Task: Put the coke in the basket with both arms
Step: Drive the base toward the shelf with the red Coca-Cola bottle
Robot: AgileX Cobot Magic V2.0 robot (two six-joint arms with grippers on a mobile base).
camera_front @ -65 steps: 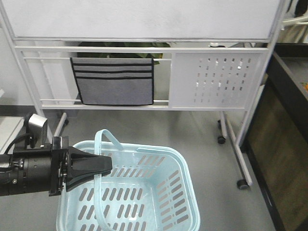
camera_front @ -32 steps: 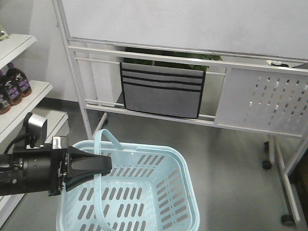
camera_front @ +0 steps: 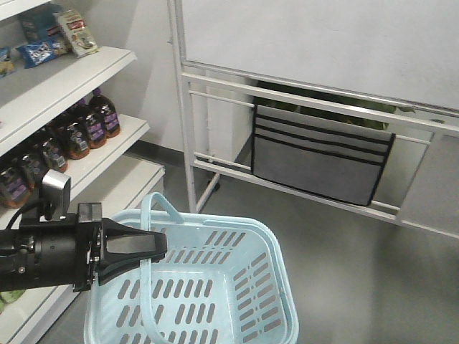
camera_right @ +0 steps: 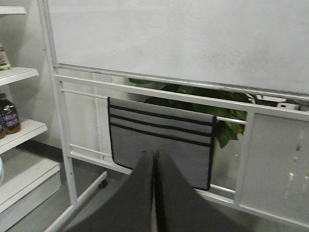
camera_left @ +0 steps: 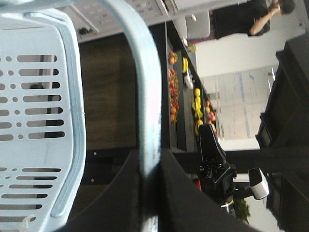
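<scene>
Left gripper (camera_front: 162, 246) is being seen clamped on the basket handle (camera_front: 145, 218). In the left wrist view its two black fingers (camera_left: 176, 188) are being pressed onto either side of the pale blue strap, nearly closed, with only the handle between them. A small grey box (camera_front: 56, 190) is being carried on top of this black arm.

The basket (camera_front: 229, 240) is being held by that handle just right of the gripper, above grey floor (camera_front: 358, 272). As far as the front view shows, nothing is being seen inside it. The coke cannot be located in any view.

Right gripper (camera_right: 154, 166) is being shown with its fingers pressed together and nothing between them. It is being pointed at a grey pocket organiser (camera_right: 159, 145) hung on a white whiteboard frame (camera_right: 63, 77), with green leaves (camera_right: 227, 128) behind.

White shelves (camera_front: 79, 79) are being seen left of the basket, with dark bottles (camera_front: 93, 125) and snack packets (camera_front: 75, 32) on them.
</scene>
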